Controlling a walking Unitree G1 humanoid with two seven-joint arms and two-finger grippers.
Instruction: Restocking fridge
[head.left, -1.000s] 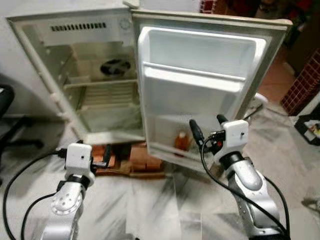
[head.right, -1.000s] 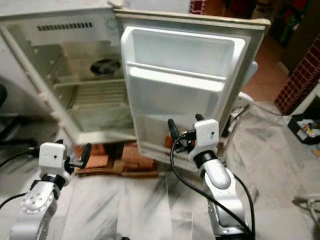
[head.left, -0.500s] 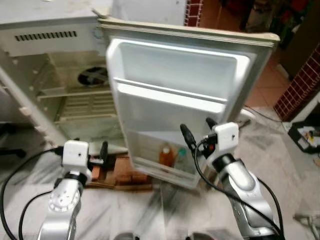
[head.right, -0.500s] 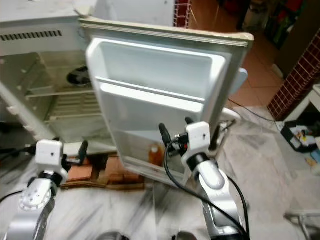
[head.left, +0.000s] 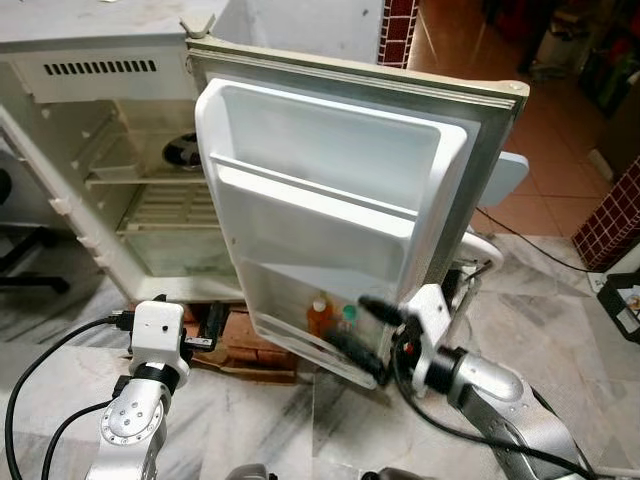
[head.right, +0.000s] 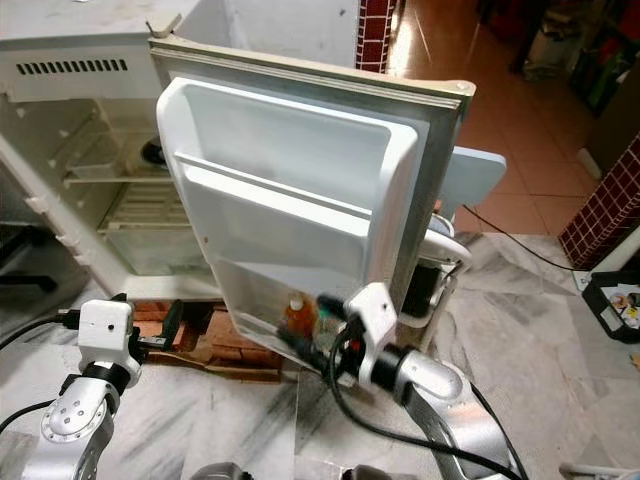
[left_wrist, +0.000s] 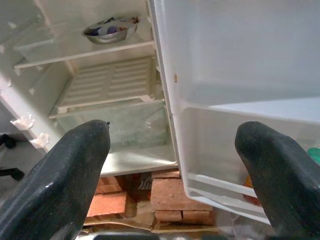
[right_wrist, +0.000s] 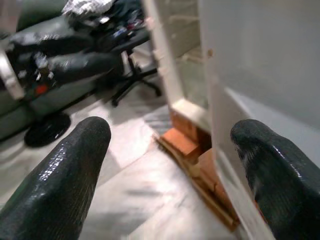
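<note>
The small white fridge (head.left: 120, 70) stands open, and its door (head.left: 330, 210) swings out toward me. An orange bottle (head.left: 318, 318) and a green-capped item (head.left: 349, 314) sit in the door's bottom shelf (head.left: 300, 345). My right gripper (head.left: 368, 330) is open, turned sideways, and close in front of that shelf. My left gripper (left_wrist: 170, 165) is open too. It is held low by the fridge's foot and looks into the cabinet. A metal bowl (left_wrist: 109, 31) rests on the upper shelf inside.
Red bricks (head.left: 250, 340) prop up the fridge on the marble floor. An office chair (right_wrist: 132, 70) and a dark sofa (right_wrist: 50, 65) are to the left. A brick pillar (head.left: 615, 210) and a black box (head.left: 625, 300) are at the right. A cable (head.left: 520, 235) crosses the floor behind the door.
The camera has shifted, so the fridge sits differently in the picture. My right gripper has dropped and rolled sideways toward the door's bottom shelf. The left gripper has moved too.
</note>
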